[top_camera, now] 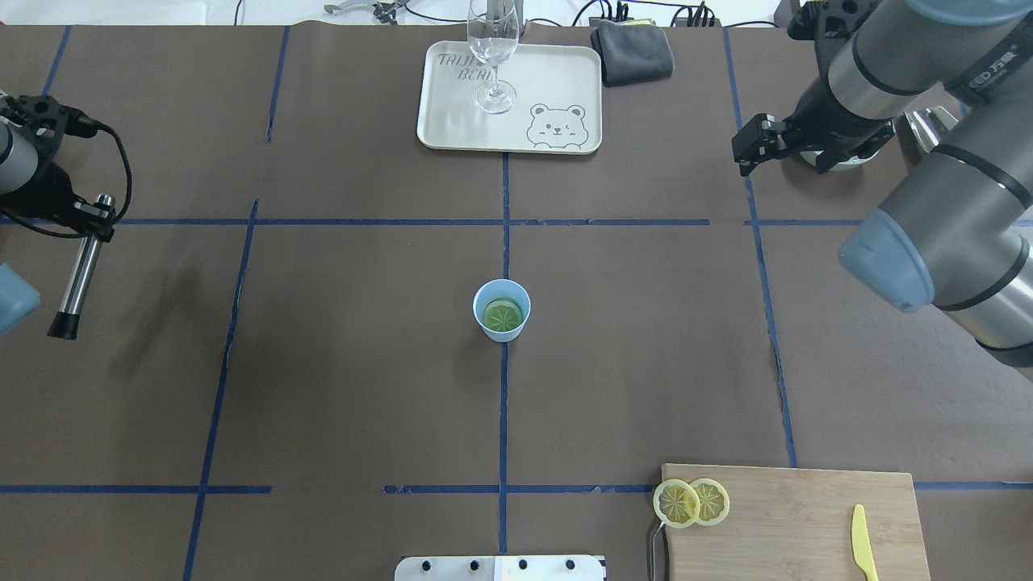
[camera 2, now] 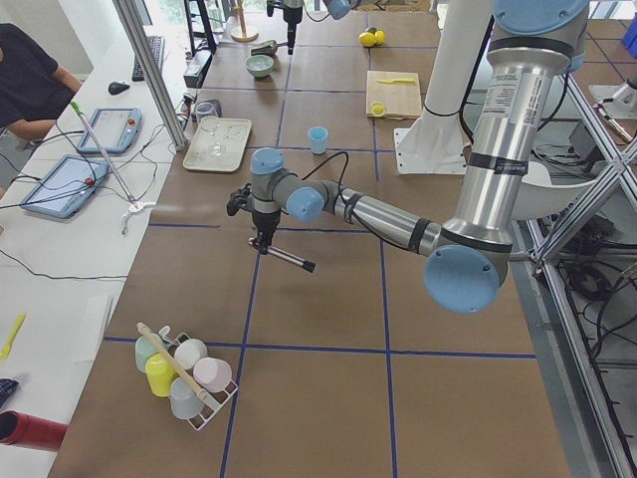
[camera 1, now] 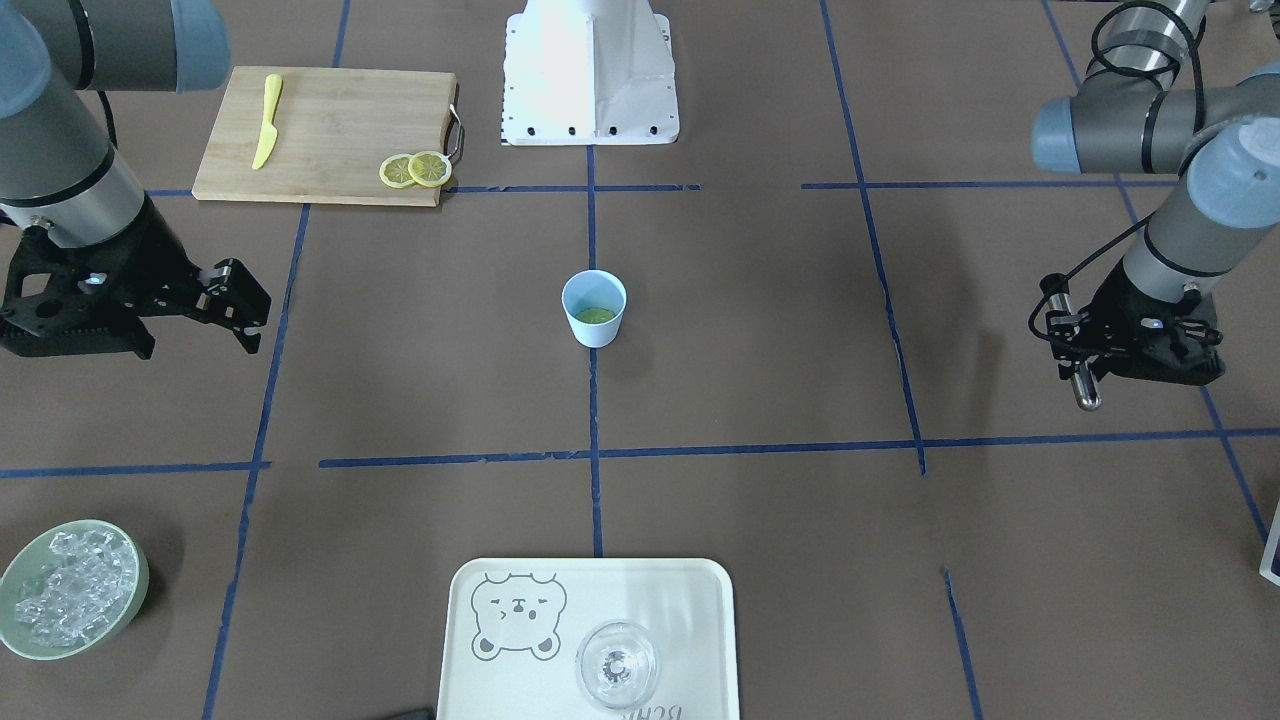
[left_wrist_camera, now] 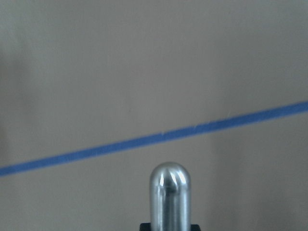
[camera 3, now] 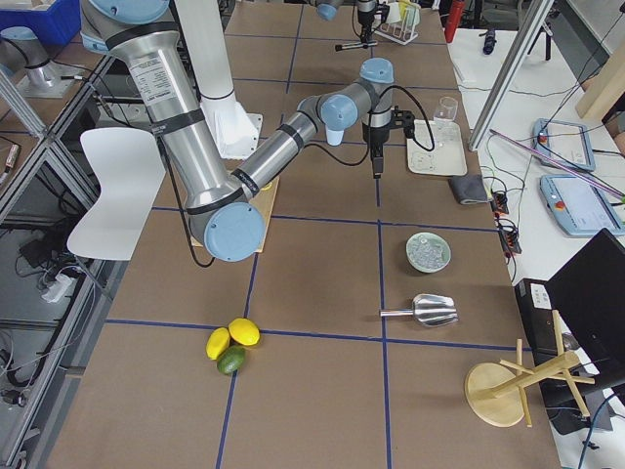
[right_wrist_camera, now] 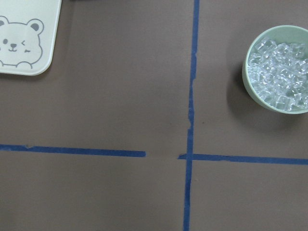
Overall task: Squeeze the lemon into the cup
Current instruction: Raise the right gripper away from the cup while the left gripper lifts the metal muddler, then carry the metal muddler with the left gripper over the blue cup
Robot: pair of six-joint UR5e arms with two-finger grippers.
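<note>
The light-blue cup [camera 1: 594, 308] stands upright at the table's middle, also in the overhead view [top_camera: 502, 311]. One lemon slice [top_camera: 501, 315] lies flat inside it and looks greenish against the blue. Two more lemon slices [camera 1: 416, 170] overlap on the corner of the wooden cutting board [camera 1: 330, 130]. My left gripper [camera 1: 1075, 335] is shut on a metal rod [top_camera: 81, 274] and holds it above the table, far from the cup. My right gripper [camera 1: 248, 305] is open and empty, hovering well to the cup's other side.
A yellow knife [camera 1: 266, 120] lies on the cutting board. A pale-green bowl of ice [camera 1: 70, 588] sits on the table near the right arm. A cream tray [camera 1: 690, 600] holds a clear glass [camera 1: 617, 665]. A grey cloth [top_camera: 633, 52] lies beside the tray.
</note>
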